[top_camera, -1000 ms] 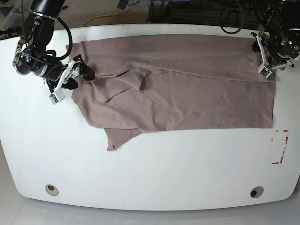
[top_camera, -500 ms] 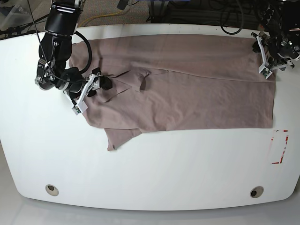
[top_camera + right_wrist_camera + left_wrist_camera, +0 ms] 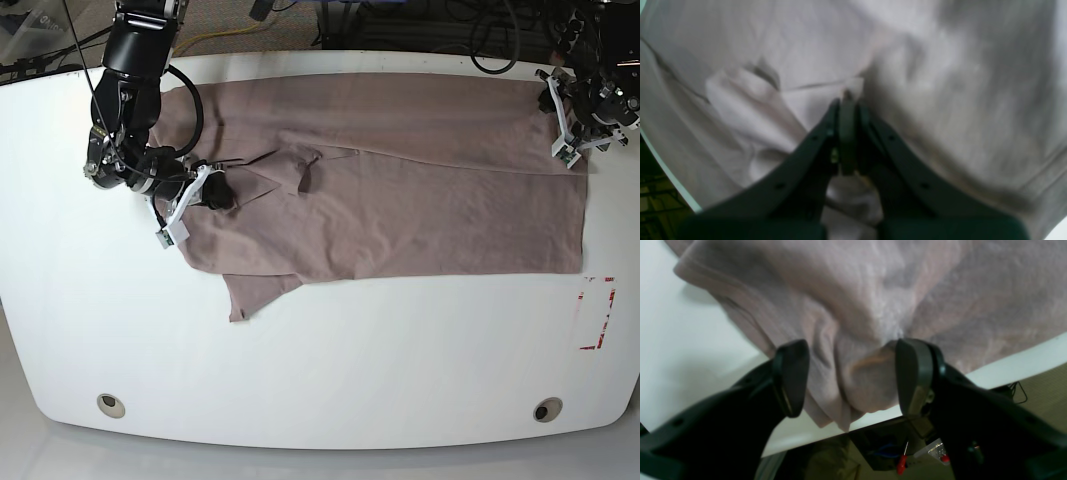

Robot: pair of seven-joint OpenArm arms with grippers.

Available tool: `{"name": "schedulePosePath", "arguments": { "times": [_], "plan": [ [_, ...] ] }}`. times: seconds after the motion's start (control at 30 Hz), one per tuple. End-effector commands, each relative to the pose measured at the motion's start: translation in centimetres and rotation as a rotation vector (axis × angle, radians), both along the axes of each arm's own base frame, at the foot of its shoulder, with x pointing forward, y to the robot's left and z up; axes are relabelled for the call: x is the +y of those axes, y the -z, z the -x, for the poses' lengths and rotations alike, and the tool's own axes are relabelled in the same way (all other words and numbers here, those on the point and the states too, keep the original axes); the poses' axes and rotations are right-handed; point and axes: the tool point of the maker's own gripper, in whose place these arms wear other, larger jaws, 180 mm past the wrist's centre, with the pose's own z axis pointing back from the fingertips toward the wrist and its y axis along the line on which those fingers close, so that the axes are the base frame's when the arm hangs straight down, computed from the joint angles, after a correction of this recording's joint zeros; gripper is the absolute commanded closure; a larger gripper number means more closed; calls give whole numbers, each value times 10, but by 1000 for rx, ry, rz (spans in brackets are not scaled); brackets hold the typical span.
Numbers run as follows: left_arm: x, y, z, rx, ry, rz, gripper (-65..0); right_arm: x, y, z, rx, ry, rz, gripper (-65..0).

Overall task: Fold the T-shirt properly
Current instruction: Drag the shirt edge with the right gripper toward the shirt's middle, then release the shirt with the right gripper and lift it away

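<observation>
The mauve-brown T-shirt [image 3: 400,180] lies spread across the far half of the white table [image 3: 350,360], with a rumpled sleeve and folds at its left end. My right gripper [image 3: 218,194] rests on those folds. In the right wrist view it [image 3: 847,96] is shut, its tips pinching the edge of a fold of the T-shirt [image 3: 957,83]. My left gripper [image 3: 563,128] sits at the shirt's far right corner. The left wrist view shows it [image 3: 851,376] open, with a bunched hem of the T-shirt [image 3: 873,290] lying between its fingers at the table edge.
A red-marked rectangle [image 3: 597,313] is on the table near the right edge. Two round holes [image 3: 111,404] [image 3: 547,409] sit near the front edge. Cables lie behind the far edge.
My right arm has swung in from the table's left onto the shirt's rumpled left end, and its gripper has gone from open to shut. The left arm has not moved.
</observation>
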Motion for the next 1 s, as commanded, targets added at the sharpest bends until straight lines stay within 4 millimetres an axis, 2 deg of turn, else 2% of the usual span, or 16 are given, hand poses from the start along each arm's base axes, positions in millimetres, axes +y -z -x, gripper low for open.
{"name": "schedulePosePath", "arguments": {
  "times": [0.0, 0.1, 0.33, 0.43, 0.7, 0.73, 0.87, 0.93, 0.97],
  "plan": [
    [5, -7, -6, -20, 7, -19, -378, -5, -28, -21, -105, 8, -4, 0],
    [5, -7, -6, -20, 7, -19, -378, -4, -45, -28, -165, -4, 19, 0],
    [5, -7, -6, -19, 7, -20, -378, -4, -62, -42, -219, -3, 23, 0],
    [5, -7, -6, -19, 7, -20, -378, -4, -74, -55, -263, 7, 13, 0],
    [5, -7, -6, -19, 7, -20, -378, -5, -70, -74, -234, 27, -26, -11],
    [5, -7, -6, -19, 7, -20, -378, -5, -71, -75, -235, 27, -27, -32],
    [6, -7, -5, -18, 8, -22, -378, -6, -71, -75, -234, 26, -25, -214],
    [6, -7, -5, -18, 8, -22, -378, -21, -72, -75, -235, 34, 8, -341],
    [6, -7, -5, -18, 8, -22, -378, -25, -73, -75, -236, 35, 17, -373]
  ]
}}
